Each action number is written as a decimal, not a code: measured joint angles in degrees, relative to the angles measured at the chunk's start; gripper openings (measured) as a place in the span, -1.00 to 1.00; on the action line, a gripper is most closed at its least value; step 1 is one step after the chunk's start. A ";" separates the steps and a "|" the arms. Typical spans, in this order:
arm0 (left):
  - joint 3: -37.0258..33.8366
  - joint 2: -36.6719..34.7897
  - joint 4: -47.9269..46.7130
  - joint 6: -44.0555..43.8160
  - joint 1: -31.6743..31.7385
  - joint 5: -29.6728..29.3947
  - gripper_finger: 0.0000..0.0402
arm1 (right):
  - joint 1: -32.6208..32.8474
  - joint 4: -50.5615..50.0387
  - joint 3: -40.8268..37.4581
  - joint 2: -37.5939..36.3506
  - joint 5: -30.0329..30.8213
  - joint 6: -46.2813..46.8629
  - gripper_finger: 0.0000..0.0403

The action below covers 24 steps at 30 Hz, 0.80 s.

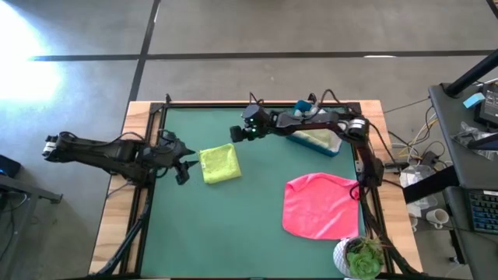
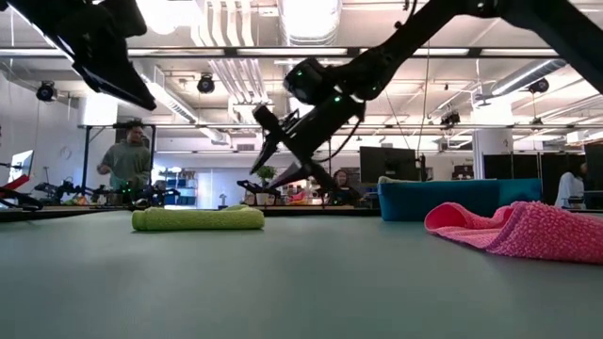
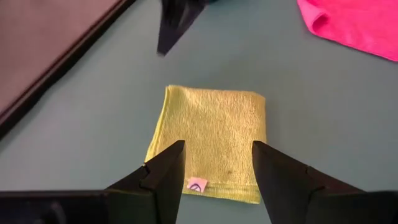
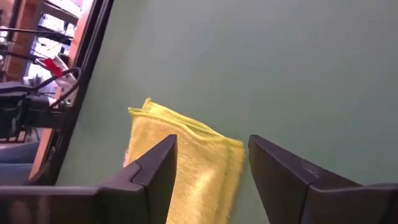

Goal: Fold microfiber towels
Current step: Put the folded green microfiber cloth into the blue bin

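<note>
A yellow microfiber towel (image 1: 220, 164), folded into a small square, lies flat on the green table left of centre; it also shows in the low view (image 2: 198, 218). A hot pink towel (image 1: 320, 205) lies loosely spread at the near right. My left gripper (image 1: 183, 171) hovers open just left of the yellow towel (image 3: 211, 140), above the table. My right gripper (image 1: 236, 132) hangs open in the air beyond the towel's far right corner (image 4: 186, 155), with nothing between its fingers.
A blue bin (image 1: 317, 140) holding pale folded cloths stands at the far right, under my right arm. A potted plant (image 1: 362, 257) sits at the near right corner. A black frame (image 1: 152, 124) edges the table. People stand in the room behind (image 2: 127, 160).
</note>
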 joint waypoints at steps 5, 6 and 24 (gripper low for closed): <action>-0.06 -0.95 0.00 1.99 0.00 0.00 -0.15 | 0.53 -3.20 6.55 5.09 -1.02 -0.52 -0.07; -0.11 -1.01 -0.04 2.01 0.00 0.00 -0.15 | 0.55 -4.61 7.69 5.89 -1.01 -0.58 -0.07; -0.44 1.33 -0.18 9.49 0.00 -0.07 -0.15 | 1.83 -14.51 16.34 14.08 -2.27 -1.30 -0.07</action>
